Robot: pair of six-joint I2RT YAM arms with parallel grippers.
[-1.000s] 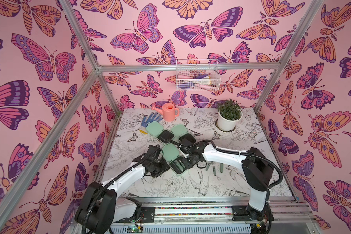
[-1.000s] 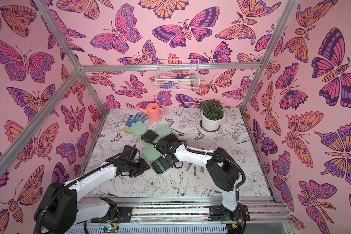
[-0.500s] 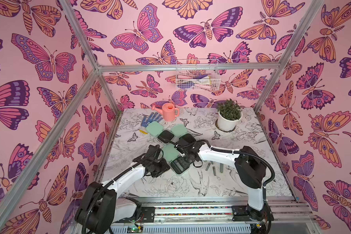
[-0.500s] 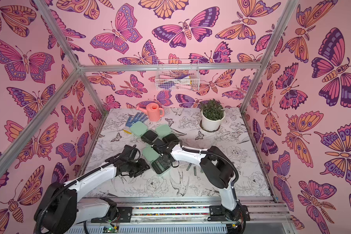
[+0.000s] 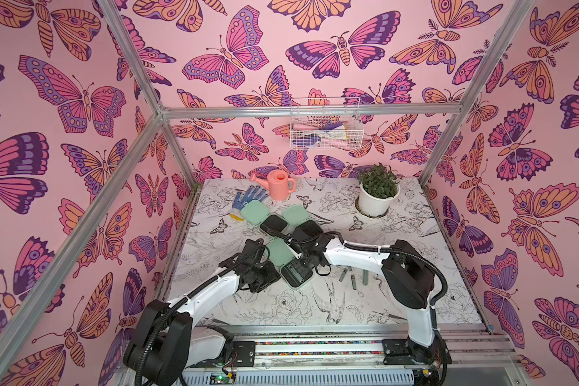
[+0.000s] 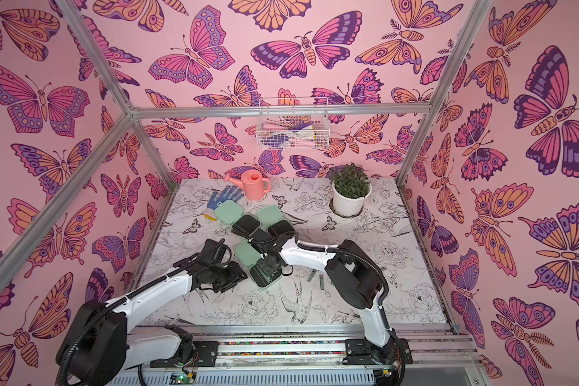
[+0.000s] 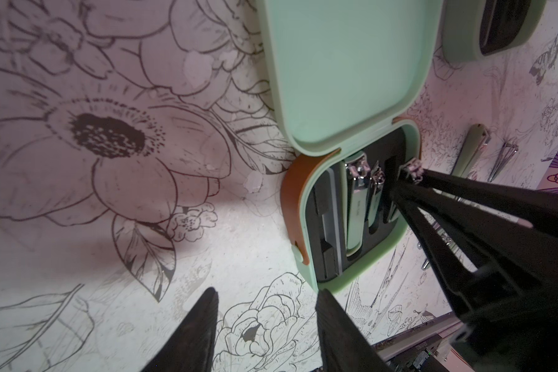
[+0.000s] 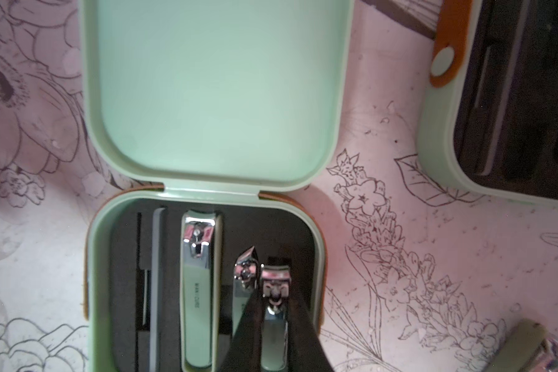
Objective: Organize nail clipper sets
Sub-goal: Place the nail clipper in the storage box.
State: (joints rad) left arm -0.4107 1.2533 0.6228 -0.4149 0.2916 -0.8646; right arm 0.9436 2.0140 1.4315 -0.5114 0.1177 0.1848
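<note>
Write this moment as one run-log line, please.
right gripper: shut on small clipper | at open case tray | left gripper: open, empty, beside case

Loose tools [image 5: 353,282] right of the near case [image 5: 298,280] include a green clipper — the right gripper [image 8: 274,301] covers the rear of a small clipper [image 8: 273,280].

Three open cases lie on the table [image 5: 281,307]. Two sit side by side toward the back: the left case [image 5: 254,212] just beside the glove [image 5: 249,197], the right case [image 5: 296,214] next to it. The watering can [image 5: 279,184] stands behind them, the potted plant [image 5: 378,194] at the back right, and the wire basket [image 5: 325,127] on the back wall above. The third case [image 5: 279,252] lies nearer the front, with loose tools [image 5: 353,282] to its right. Its tray holds a row: nail file [image 8: 157,273], large clipper [image 8: 197,290], slanted clipper [image 8: 245,273] and small clipper [image 8: 273,290], the last nearest the loose tools.
</note>
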